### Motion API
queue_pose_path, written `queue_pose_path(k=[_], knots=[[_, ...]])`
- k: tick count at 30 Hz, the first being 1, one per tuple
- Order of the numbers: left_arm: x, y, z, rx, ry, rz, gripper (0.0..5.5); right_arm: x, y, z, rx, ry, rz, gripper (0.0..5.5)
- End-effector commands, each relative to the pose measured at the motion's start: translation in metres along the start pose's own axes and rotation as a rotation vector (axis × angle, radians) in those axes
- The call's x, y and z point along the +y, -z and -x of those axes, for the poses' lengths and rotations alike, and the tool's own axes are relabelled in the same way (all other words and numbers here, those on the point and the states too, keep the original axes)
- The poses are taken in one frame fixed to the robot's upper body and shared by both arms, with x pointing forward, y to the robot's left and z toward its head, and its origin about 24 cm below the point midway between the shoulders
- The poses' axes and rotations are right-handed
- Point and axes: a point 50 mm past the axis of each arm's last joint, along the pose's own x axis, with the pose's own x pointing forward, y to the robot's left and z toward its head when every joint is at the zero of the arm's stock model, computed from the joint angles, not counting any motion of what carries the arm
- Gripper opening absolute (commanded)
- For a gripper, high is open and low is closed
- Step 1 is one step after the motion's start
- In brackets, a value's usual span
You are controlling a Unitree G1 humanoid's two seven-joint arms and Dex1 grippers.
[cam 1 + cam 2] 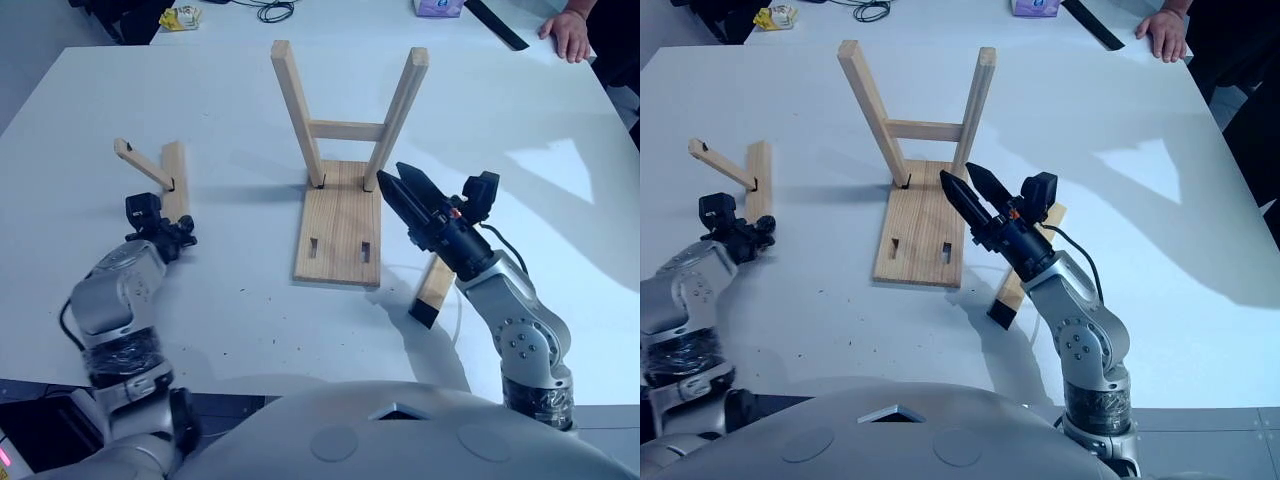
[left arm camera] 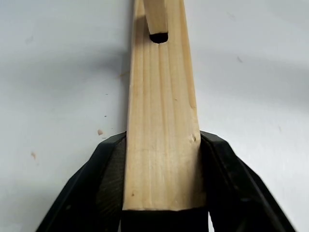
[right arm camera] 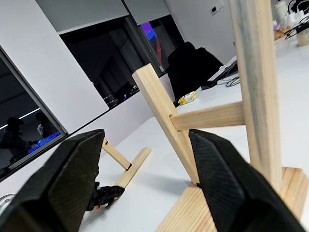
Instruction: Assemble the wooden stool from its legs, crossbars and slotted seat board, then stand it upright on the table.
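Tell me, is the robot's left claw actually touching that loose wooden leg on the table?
Touching. The left wrist view shows the left gripper with its fingers pressed against both sides of the wooden leg, no gap.

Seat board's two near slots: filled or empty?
Empty. Both near slots show as bare holes in the seat board; only the far end holds the leg frame, standing upright.

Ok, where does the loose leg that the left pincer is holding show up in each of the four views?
Left eye view: loose leg lies flat, on the robot's left of the seat board, near end in the left pincer.
Right eye view: same spot.
Left wrist view: clamped between the fingers, running away.
Right wrist view: far off, past the open right pincer.
Shared landmark: the crossbar stub slotted into it.
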Motion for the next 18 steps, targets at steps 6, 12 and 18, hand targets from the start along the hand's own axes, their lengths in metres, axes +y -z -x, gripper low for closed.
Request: queue_pose_path(k=[6,12,18], knots=[[0.025,0.06,0.014,0.231,0.409,-0.335,2.05,-0.001,-0.029,-0.018,0.031,0.047,0.178,3.22],[0.028,0.075,0.014,0.221,0.43,-0.478,2.05,0.005,-0.042,-0.061,0.182,-0.005,0.291,3.22],[0.001,0.089,0.014,0.181,0.398,-0.591,2.05,0.046,-0.04,-0.105,0.219,-0.094,0.236,3.22]])
